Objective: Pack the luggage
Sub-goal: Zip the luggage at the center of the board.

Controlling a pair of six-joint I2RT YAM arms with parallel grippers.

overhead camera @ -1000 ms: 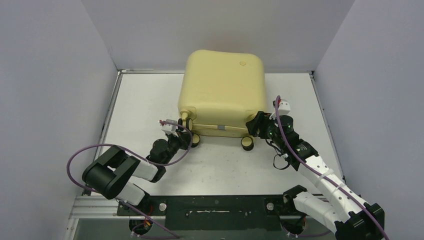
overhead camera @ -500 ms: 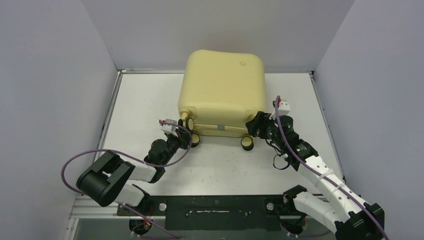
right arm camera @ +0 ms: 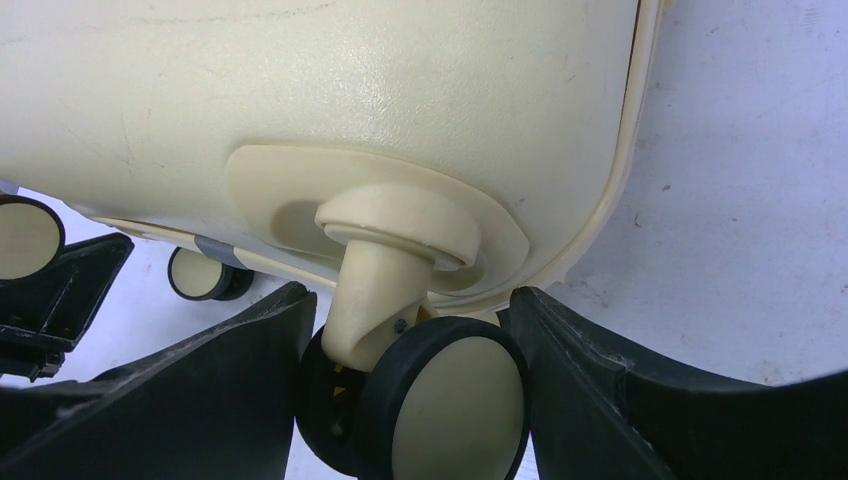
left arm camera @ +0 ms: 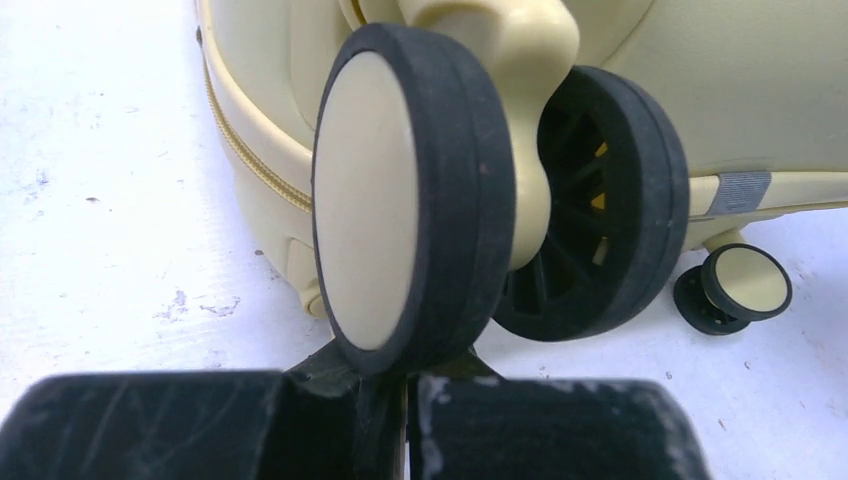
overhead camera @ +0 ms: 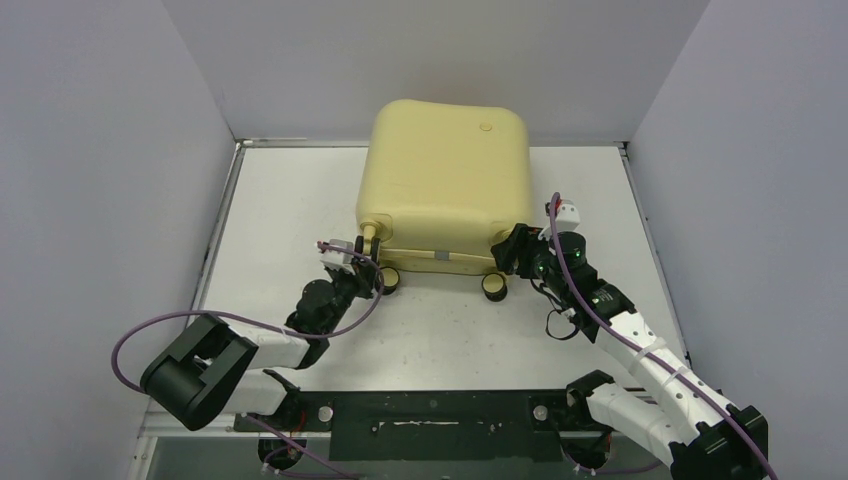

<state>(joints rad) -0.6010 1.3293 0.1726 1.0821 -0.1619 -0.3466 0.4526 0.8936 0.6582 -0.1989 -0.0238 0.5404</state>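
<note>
- Pale yellow and closed, the luggage [overhead camera: 445,170] is laid flat at the far middle of the white table [overhead camera: 290,200] — its wheeled end is turned toward the arms
- The left gripper [left arm camera: 405,390] is seen with its jaws pressed together, the tips just under the near-left wheel [left arm camera: 410,190]
- The right gripper [right arm camera: 412,300] is clamped on the near-right wheel [right arm camera: 450,405] — one finger is set at each side
</note>
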